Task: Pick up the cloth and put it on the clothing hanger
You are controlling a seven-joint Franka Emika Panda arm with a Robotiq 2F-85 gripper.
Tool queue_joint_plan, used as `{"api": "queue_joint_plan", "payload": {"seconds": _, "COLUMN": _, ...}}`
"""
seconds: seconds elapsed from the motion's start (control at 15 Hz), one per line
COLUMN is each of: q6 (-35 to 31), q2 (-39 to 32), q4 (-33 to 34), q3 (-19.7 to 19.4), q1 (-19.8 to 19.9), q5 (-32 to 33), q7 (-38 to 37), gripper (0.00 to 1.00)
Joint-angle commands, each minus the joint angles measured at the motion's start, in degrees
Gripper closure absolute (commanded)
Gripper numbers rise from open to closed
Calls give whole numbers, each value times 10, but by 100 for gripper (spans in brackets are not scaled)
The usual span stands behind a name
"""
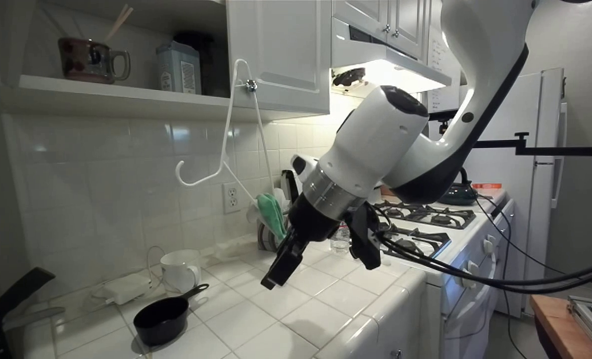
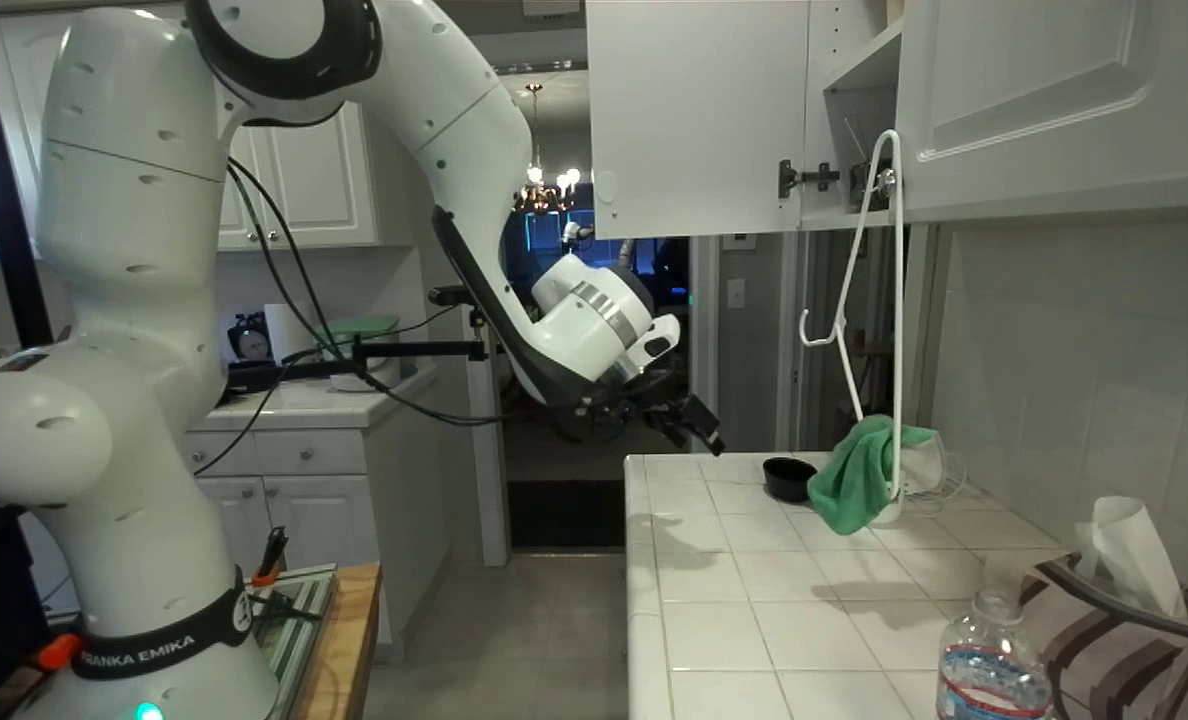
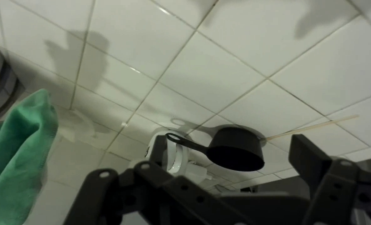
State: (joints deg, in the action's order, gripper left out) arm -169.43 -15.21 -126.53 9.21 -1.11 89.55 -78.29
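1. The gripper (image 3: pixel 230 151) slants down above the white-tiled bench (image 1: pixel 256 329), its fingers (image 3: pixel 309 159) wide apart, holding nothing.
2. The green cloth (image 2: pixel 854 485) drapes over the lower end of the white hanger (image 2: pixel 897 300), which hangs tilted from a cupboard knob (image 1: pixel 251 86).
3. Black pan (image 1: pixel 160 321): upright on the bench, handle end near a white mug (image 1: pixel 179 271). Pan interior too dark for me to read; I cannot see into the mug.
4. Striped tissue box (image 2: pixel 1114 650): a white tissue (image 2: pixel 1134 550) stands out of its top. Clear bottle (image 2: pixel 992 670) upright near it; fill level, cannot tell.
5. Cupboard shelf (image 1: pixel 136 93): patterned mug (image 1: pixel 84 62), pale sticks (image 1: pixel 119 22) rising at its rim; a tin (image 1: pixel 181 70) near it.
6. Edges: tile stretches from the pan to the bench's rounded front edge, and along to the stove (image 1: pixel 459 238). Air shows between gripper and tile; in an exterior view a gap separates gripper and cloth.
7. A wooden stick (image 3: pixel 310 128) lies on the tile, one end at the pan; touching or apart, cannot tell.
8. Cut off or hidden: cloth at the wrist view's left border; bottle at the lower border of an exterior view; a black handle (image 1: pixel 24 289) running out at a lower corner, its tool unclear to me. In an exterior view the arm (image 1: pixel 380 139) covers part of the stove.
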Motion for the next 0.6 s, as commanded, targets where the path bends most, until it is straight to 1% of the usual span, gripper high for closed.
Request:
{"api": "queue_joint_plan", "payload": {"seconds": 0.0, "q6": -106, "q2": 27, "q4": -63, "q3": -13, "q1": 49, "q5": -65, "q7": 47, "gripper": 0}}
{"api": "queue_joint_plan", "payload": {"seconds": 0.07, "q6": -116, "q2": 37, "q4": -87, "q3": -18, "q1": 63, "q5": -85, "q7": 67, "gripper": 0}}
{"api": "queue_joint_plan", "payload": {"seconds": 0.27, "q6": -102, "q2": 50, "q4": -139, "q3": -21, "q1": 97, "q5": -137, "q7": 124, "gripper": 0}}
{"api": "queue_joint_plan", "payload": {"seconds": 0.4, "q6": -54, "q2": 67, "q4": -162, "q3": -17, "q1": 108, "q5": -164, "q7": 158, "gripper": 0}}
{"api": "queue_joint_plan", "payload": {"seconds": 0.47, "q6": -43, "q2": 74, "q4": -158, "q3": -18, "q1": 111, "q5": -167, "q7": 170, "gripper": 0}}
{"api": "queue_joint_plan", "payload": {"seconds": 0.53, "q6": -71, "q2": 35, "q4": -132, "q3": -24, "q1": 107, "q5": -134, "q7": 137, "gripper": 0}}
